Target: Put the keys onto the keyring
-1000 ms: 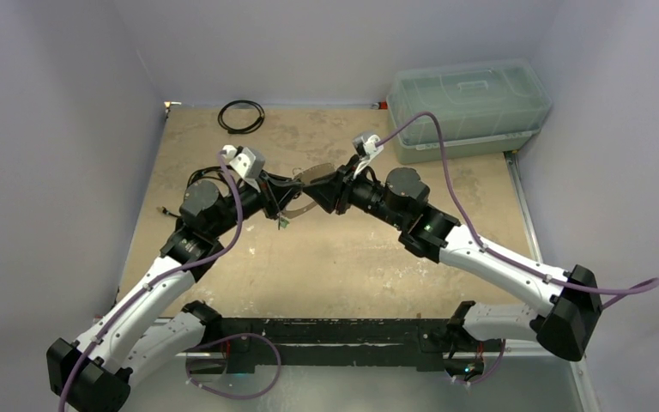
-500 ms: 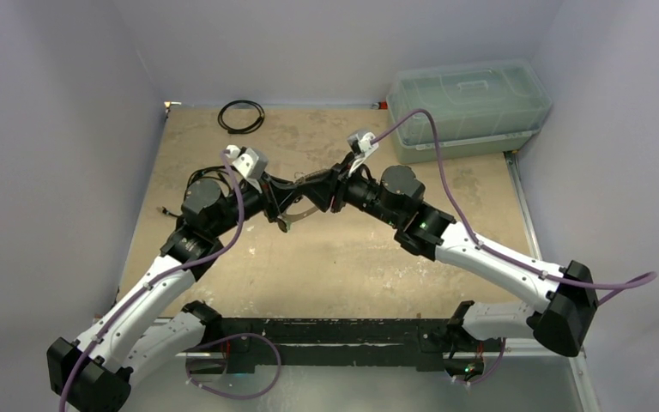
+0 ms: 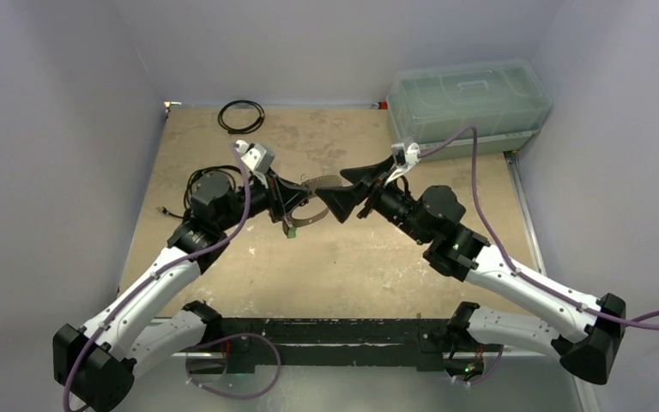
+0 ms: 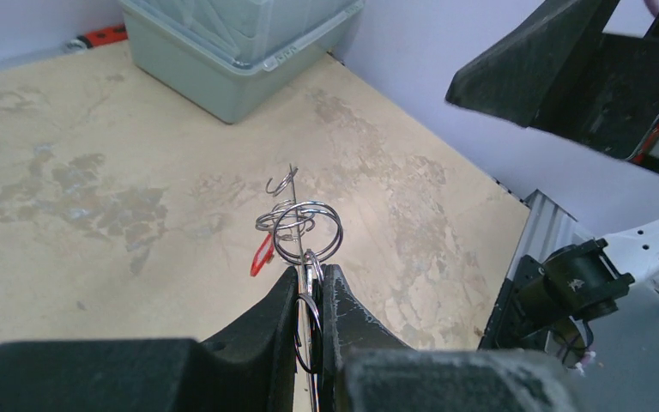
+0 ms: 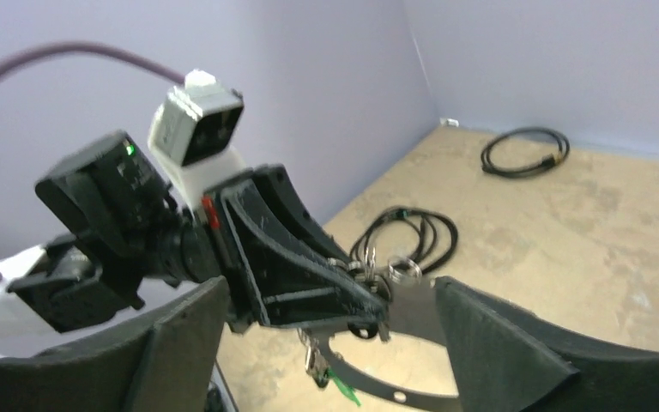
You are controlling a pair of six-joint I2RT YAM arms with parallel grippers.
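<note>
Left hand (image 3: pixel 290 199) and right hand (image 3: pixel 343 196) meet above the middle of the bench (image 3: pixel 352 266) in the top view. The keyring (image 3: pixel 309 218) hangs between them as a pale arc, and the keys (image 3: pixel 292 233) dangle below the left hand, a green tag lowest. A clear storage box (image 3: pixel 468 99) stands at the far right corner and a thin black cable loop (image 3: pixel 240 116) lies at the far left.

From the left wrist, the left hand (image 4: pixel 309 276) has its fingers pressed together on the keyring (image 4: pixel 292 196), which is seen edge-on as a thin upright line. Small split rings (image 4: pixel 309 227) cluster on it just above the fingertips, and a red tag (image 4: pixel 262 255) hangs beside them. One finger of the right hand (image 4: pixel 541 69) fills the upper right corner, apart from the ring.

From the right wrist, the right hand (image 5: pixel 330 287) is spread wide, with one finger at each lower corner. Between them the left hand (image 5: pixel 300 266) pinches the flat grey keyring (image 5: pixel 412 309). The split rings sit at its tip and the green tag (image 5: pixel 343 395) hangs beneath. A black coiled cord (image 5: pixel 412 236) lies on the bench behind.
</note>
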